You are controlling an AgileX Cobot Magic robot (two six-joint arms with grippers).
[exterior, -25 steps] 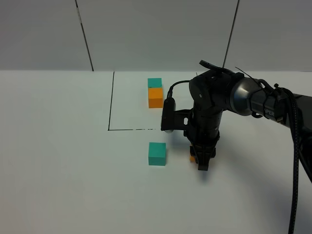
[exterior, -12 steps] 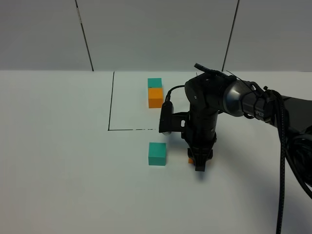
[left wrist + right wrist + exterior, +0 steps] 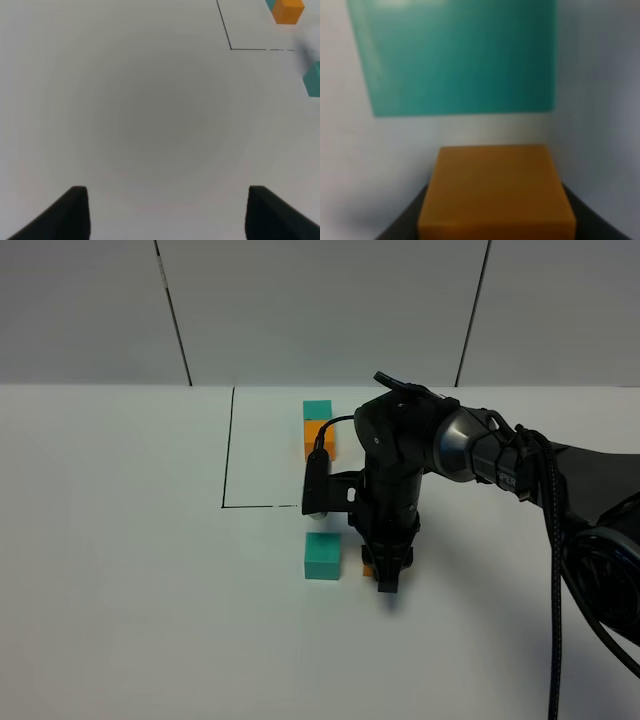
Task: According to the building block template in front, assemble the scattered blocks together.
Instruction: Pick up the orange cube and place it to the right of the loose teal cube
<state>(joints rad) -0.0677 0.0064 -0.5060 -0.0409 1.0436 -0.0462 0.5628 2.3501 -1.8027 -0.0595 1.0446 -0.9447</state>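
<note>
In the exterior view my right gripper (image 3: 387,576) points down at the table, shut on the orange cube (image 3: 367,568), of which only a sliver shows. The loose teal cube (image 3: 322,555) sits just left of it. The right wrist view shows the orange cube (image 3: 495,190) between the fingers and the teal cube (image 3: 455,55) beyond it, with a narrow strip of table between them. The template pair, teal (image 3: 318,410) and orange (image 3: 312,438), lies further back inside the black outline (image 3: 228,450), partly behind the arm. My left gripper (image 3: 167,215) is open over bare table.
The white table (image 3: 120,590) stretches wide to the left and front. A grey panelled wall (image 3: 320,310) stands behind it. The right arm's black cables (image 3: 555,570) hang at the right. The left wrist view catches the template's orange cube (image 3: 289,11) and the loose teal cube (image 3: 313,79) at its edge.
My right gripper has slid left with the orange cube, closing most of the gap to the loose teal cube. The teal cube and the left gripper have not moved.
</note>
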